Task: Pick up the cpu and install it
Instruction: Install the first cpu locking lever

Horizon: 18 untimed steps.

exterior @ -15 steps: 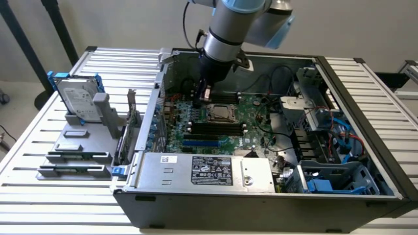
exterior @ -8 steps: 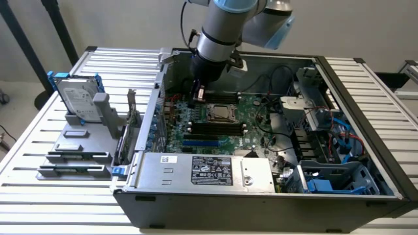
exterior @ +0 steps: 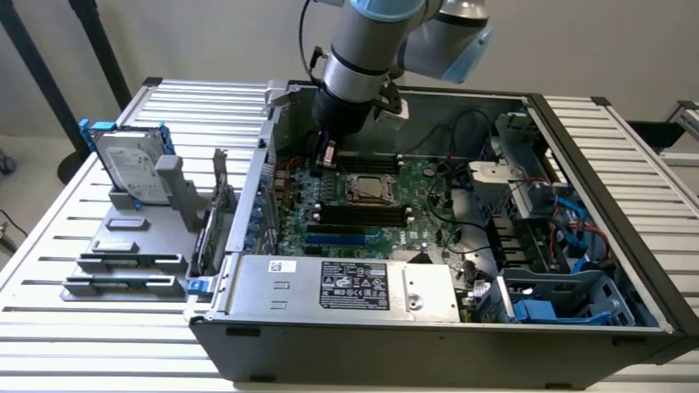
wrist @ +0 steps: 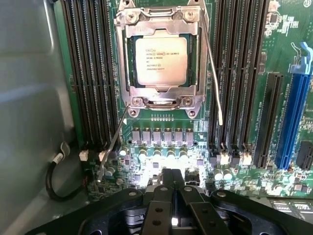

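Observation:
The cpu, a small square chip with a silvery printed top, lies flat in the motherboard socket, with the metal socket frame around its edges. Two thin socket levers stand out at an angle on either side of the frame. My gripper hangs inside the open computer case, above the board and just off the socket's edge. Its black fingers are shut together with nothing between them. It does not touch the cpu.
Black memory slots flank the socket, and a blue expansion slot lies further off. The case walls, power supply and cables hem in the board. Outside the case stand a hard drive in a blue bracket and memory sticks.

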Tool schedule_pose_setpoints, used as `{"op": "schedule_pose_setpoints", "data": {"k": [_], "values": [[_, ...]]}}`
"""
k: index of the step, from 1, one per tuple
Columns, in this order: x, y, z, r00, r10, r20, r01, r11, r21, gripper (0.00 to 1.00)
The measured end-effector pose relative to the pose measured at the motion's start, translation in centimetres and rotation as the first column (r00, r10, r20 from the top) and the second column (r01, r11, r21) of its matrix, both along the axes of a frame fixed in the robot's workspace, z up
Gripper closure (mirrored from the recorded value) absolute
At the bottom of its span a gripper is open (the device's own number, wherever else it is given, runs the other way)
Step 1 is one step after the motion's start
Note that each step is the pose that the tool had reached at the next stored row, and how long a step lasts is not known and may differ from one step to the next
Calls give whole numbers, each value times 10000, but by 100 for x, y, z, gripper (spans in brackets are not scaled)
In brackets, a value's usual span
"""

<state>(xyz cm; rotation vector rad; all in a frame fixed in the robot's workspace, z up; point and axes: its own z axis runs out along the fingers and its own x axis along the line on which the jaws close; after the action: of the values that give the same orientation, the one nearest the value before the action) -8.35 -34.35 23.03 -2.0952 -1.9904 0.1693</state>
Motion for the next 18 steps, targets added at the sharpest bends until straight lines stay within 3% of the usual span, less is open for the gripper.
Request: {"op": "schedule_pose_setpoints", "data": {"k": [5,6,12,18], "values": [[-11,0,26,9987,-515,-4,515,9986,116,89],[-12,0,40,9973,-736,-6,736,9972,160,89],[-14,0,86,9899,-1417,-20,1417,9895,285,89],[-14,0,102,9768,-2141,-31,2141,9762,337,89]]}}
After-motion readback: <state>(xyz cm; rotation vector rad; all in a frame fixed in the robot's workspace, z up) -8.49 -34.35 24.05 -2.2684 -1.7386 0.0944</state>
